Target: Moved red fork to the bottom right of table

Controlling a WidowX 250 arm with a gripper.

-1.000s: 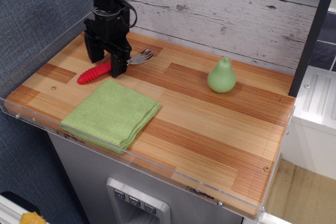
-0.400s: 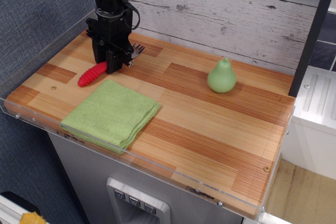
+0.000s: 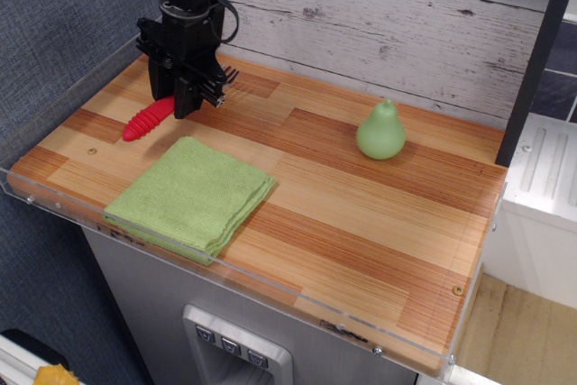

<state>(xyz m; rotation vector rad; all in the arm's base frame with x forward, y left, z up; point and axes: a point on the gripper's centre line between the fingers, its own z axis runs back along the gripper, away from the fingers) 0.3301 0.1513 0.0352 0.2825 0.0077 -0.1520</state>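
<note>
The red fork is at the back left of the wooden table. Its ribbed red handle sticks out to the lower left of the gripper. Its silver tines show to the upper right, by the back wall. My black gripper comes down at a slight tilt over the fork's middle, with its fingers closed around the top of the handle. The fork looks raised slightly off the wood and tilted, handle end lower. The grasped part of the fork is hidden by the fingers.
A folded green cloth lies just in front of the fork near the table's front left edge. A green pear stands right of centre towards the back. A clear acrylic rim runs along the front. A wood-plank wall stands behind.
The gripper closed on the fork's middle, then moved up and a little left with it. The handle and tines have risen off their earlier spot.
</note>
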